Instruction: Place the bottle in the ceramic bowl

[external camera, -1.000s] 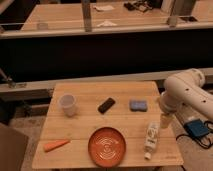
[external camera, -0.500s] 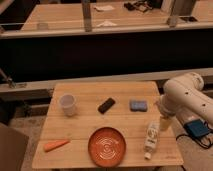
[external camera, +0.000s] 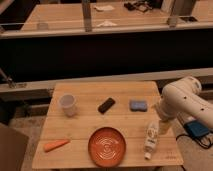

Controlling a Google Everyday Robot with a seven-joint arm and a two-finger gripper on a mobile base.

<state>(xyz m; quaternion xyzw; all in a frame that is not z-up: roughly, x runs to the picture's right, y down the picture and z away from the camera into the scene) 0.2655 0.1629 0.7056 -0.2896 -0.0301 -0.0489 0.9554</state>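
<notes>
I read gripper [external camera: 163,124] spread, empty, at desk [external camera: 120,121] right edge | bottle [external camera: 151,138] lying just frontward of it, front-right corner, long axis front-to-back | ceramic bowl [external camera: 107,146] left of bottle, front edge

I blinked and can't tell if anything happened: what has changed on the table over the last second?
The arm eased slightly down, bringing its open gripper closer to the bottle, which still lies on the table; nothing was grabbed or released. The ceramic bowl, white cup, orange piece, black block and blue block stayed put.
</notes>
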